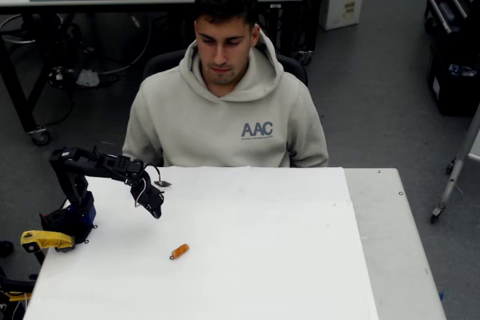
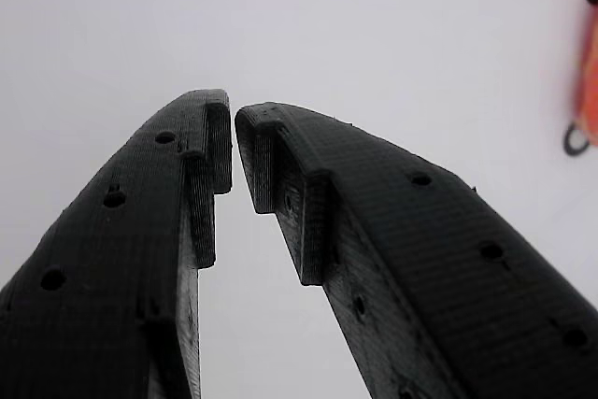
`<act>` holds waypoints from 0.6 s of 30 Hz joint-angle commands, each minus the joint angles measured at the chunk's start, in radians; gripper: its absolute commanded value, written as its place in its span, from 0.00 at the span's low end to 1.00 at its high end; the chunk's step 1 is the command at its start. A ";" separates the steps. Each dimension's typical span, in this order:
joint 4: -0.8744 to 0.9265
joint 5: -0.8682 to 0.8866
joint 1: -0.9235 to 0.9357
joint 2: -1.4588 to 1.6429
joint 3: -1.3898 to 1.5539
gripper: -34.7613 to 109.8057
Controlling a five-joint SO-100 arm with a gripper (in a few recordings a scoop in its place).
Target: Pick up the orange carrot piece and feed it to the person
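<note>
The orange carrot piece [image 1: 179, 251] lies alone on the white table top [image 1: 262, 260], left of centre and towards the front edge. My black gripper [image 1: 154, 204] hangs above the table, up and to the left of the carrot, not touching it. In the wrist view the gripper [image 2: 234, 133] is shut, its tips almost meeting with nothing between them, and the carrot piece [image 2: 589, 91] shows as a blurred orange strip at the right edge. The person [image 1: 225, 110] sits behind the table's far edge in a beige hoodie, looking down.
My arm's base [image 1: 71, 222] stands at the table's left edge with a yellow clamp [image 1: 41, 240] beside it. A bare metal strip [image 1: 390, 245] runs along the table's right side. Desks and cables fill the floor behind the person.
</note>
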 commanded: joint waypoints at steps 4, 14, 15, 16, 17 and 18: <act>0.009 -0.074 0.120 -0.067 -0.181 0.22; 0.009 -0.092 0.179 -0.258 -0.362 0.22; 0.009 -0.092 0.184 -0.270 -0.380 0.22; 0.009 -0.092 0.189 -0.284 -0.400 0.22; 0.009 -0.094 0.195 -0.298 -0.419 0.22; 0.009 -0.094 0.199 -0.311 -0.433 0.22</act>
